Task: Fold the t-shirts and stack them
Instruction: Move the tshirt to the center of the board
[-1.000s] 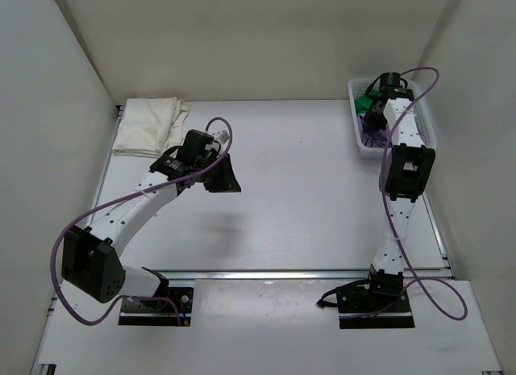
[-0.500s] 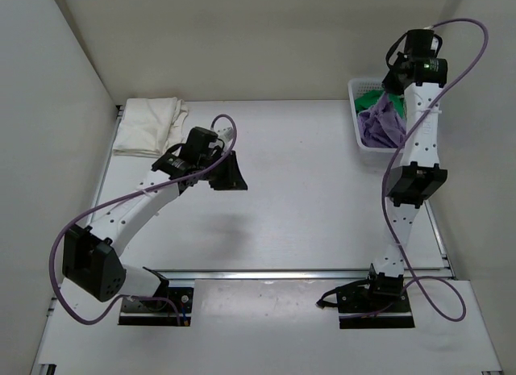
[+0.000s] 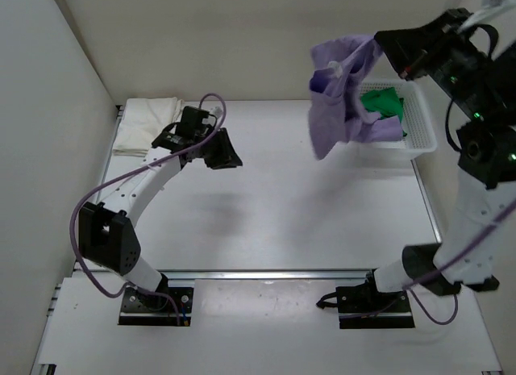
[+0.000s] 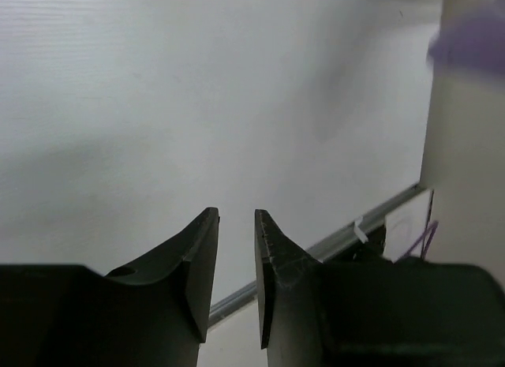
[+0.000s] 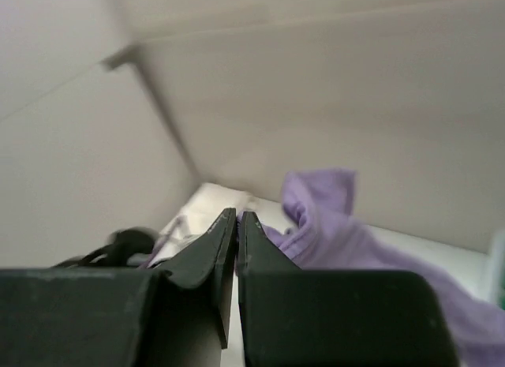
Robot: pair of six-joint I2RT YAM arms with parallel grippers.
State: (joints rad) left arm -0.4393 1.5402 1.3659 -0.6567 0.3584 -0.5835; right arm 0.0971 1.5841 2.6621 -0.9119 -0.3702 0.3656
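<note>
The lavender t-shirt (image 3: 339, 97) hangs in the air left of the basket, and my right gripper (image 3: 381, 43) is shut on its top edge, raised high. In the right wrist view the shut jaws (image 5: 237, 215) pinch purple cloth (image 5: 335, 225) that trails to the right. The green t-shirt (image 3: 382, 102) lies in the white basket (image 3: 422, 127) at the back right. The cream-white t-shirt (image 3: 149, 125) lies folded at the back left corner. My left gripper (image 3: 226, 154) hovers over the table right of it. Its jaws (image 4: 237, 217) stand a narrow gap apart with nothing between them.
White walls close in the table on the left, back and right. A metal rail (image 3: 290, 272) runs along the table's near edge, with both arm bases on the near side of it. A purple cable (image 3: 211, 109) loops above the left wrist.
My right arm has lifted the lavender t-shirt up out of the basket and swung it left. The left gripper has shifted slightly back and opened a little.
</note>
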